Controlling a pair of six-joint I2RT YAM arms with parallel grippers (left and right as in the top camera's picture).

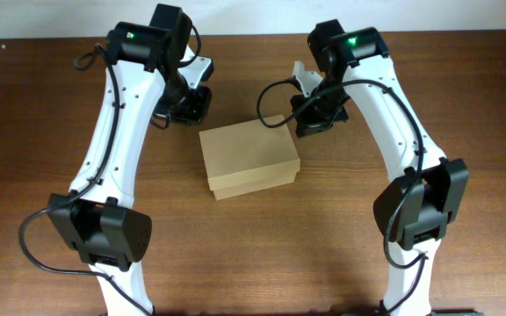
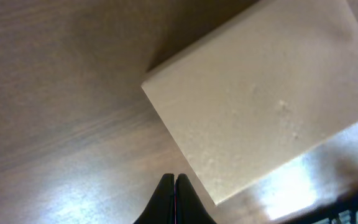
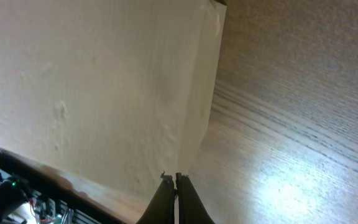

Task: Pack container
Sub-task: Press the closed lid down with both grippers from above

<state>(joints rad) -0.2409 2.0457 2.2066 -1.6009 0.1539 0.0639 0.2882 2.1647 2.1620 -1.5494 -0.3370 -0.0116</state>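
The cardboard box (image 1: 249, 156) is sitting in the middle of the wooden table (image 1: 42, 105) with its lid lying flat and shut, its long edges running slightly askew to the table's edge. The left gripper (image 1: 187, 104) is hovering just beyond the box's far left corner, its two fingers pressed together and holding nothing; in the left wrist view its tips (image 2: 174, 183) are showing a strip of bare wood between them and the box's nearest edge. The right gripper (image 1: 316, 118) is hanging by the far right corner, fingers likewise closed and empty, tips (image 3: 174, 180) lining up with the box's side edge; whether they are touching cannot be told. Bare wood is lying open around the box's near side.
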